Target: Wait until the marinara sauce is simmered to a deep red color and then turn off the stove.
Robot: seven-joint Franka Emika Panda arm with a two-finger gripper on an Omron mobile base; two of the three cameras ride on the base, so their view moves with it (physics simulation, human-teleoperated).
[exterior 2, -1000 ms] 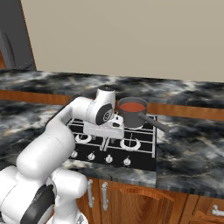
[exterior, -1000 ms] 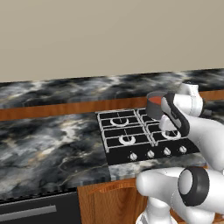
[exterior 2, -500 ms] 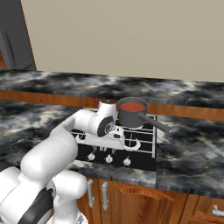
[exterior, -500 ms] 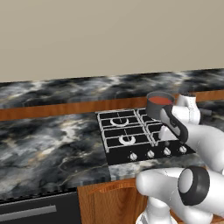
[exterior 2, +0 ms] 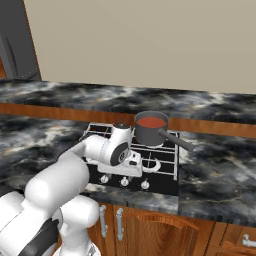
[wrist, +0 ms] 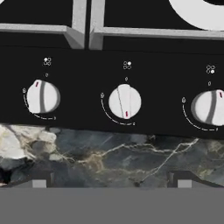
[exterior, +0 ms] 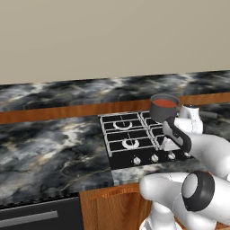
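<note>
The marinara sauce (exterior 2: 151, 121) shows as a flat red-orange disc in a small dark saucepan (exterior: 164, 108) on the stove's (exterior: 130, 134) back right burner. The saucepan's long handle (exterior 2: 175, 140) points to the right. My gripper (wrist: 111, 181) hangs open just above the stove's front edge, aimed down at the row of silver knobs. The middle knob (wrist: 124, 101) lies ahead of my fingertips (wrist: 41, 180), not between them, its red mark pointing toward the counter. On the left knob (wrist: 43, 96) and the right knob (wrist: 210, 107) the marks point up. In the right base view the gripper (exterior 2: 131, 170) hovers above the knobs (exterior 2: 124, 182).
Dark marble counter (exterior: 49, 148) runs on both sides of the stove and as a strip (wrist: 109, 153) in front of the knobs. A raised marble ledge and beige wall stand behind. Wooden cabinet doors (exterior 2: 150, 225) lie below, and a dark tall unit (exterior 2: 15, 40) stands at the far left.
The hand has come down and forward, from beside the saucepan to just above the knob row at the stove's front. The saucepan has not moved.
</note>
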